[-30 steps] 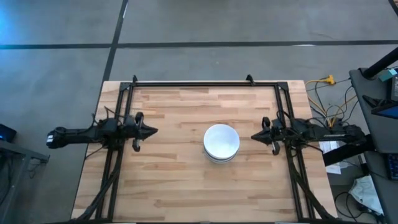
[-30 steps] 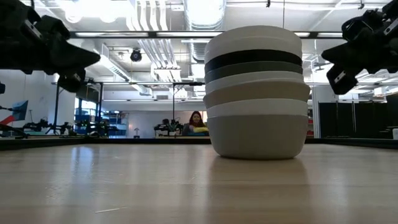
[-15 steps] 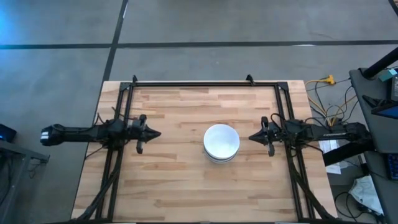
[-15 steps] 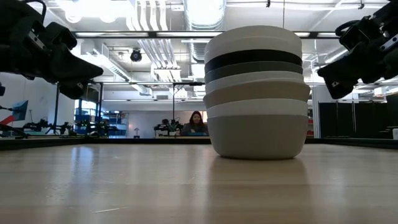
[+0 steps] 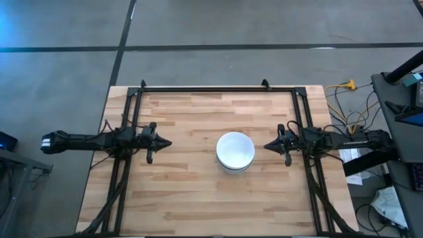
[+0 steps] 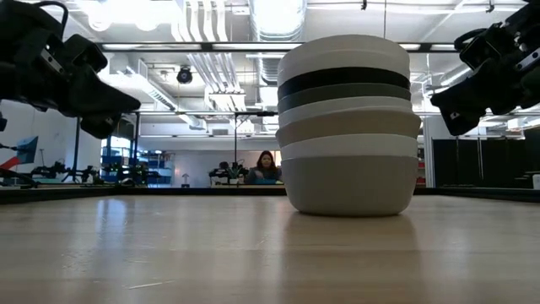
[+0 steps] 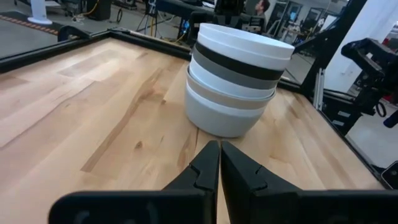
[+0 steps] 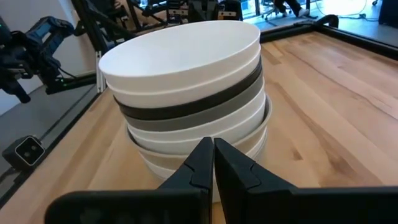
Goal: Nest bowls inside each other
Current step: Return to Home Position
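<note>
The bowls (image 5: 235, 151) stand nested in one stack on the wooden table (image 5: 185, 192), right of its middle; a white bowl is on top, with black, grey and white rims (image 6: 348, 93) below it. The bottom bowl's base (image 6: 350, 207) rests on the table. My left gripper (image 5: 169, 143) hovers shut at the table's left side, pointing at the stack (image 7: 235, 78). My right gripper (image 5: 266, 146) hovers shut at the right side, close to the stack (image 8: 186, 93), pointing at it. Neither touches anything.
A black metal frame (image 5: 218, 88) runs along the table's far edge and down both sides under the arms. Cables and equipment (image 5: 390, 132) lie beyond the right edge. Bare wood lies in front of and behind the stack. A person (image 6: 267, 166) sits far off in the room.
My left gripper has sunk slightly and edged toward the stack, tipping a little downward. My right gripper has rolled a bit about its own axis and crept slightly toward the stack. The bowls have stayed still.
</note>
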Controlling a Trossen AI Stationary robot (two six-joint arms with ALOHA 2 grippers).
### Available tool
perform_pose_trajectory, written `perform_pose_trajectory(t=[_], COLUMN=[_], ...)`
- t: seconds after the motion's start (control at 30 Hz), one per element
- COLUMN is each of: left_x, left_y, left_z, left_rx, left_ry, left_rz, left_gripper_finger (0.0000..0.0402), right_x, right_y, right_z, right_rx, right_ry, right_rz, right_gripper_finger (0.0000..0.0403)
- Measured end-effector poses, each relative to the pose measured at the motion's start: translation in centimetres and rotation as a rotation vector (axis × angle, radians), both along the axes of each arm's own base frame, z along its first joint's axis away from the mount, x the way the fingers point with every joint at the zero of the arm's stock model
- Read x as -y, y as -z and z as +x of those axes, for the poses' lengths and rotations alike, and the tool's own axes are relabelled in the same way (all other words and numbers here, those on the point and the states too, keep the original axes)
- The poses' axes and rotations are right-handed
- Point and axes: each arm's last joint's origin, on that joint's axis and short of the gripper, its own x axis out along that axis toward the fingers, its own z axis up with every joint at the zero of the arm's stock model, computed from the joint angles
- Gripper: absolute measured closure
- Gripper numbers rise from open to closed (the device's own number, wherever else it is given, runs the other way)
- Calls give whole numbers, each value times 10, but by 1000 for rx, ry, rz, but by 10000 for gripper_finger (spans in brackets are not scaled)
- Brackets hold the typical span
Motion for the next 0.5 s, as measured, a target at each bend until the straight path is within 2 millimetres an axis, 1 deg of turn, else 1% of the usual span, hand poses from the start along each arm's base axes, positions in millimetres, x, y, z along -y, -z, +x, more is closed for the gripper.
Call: perform_pose_trajectory(t=[0.5], left_x=[0], left_y=[3], left_z=[1], left_rx=[-28], left_ry=[0], left_rz=[-1], left_gripper_finger=[401], right_x=[0], right_y=[0], right_z=[0], right_rx=[0], right_ry=[0], right_rz=[0], right_gripper_finger=[394])
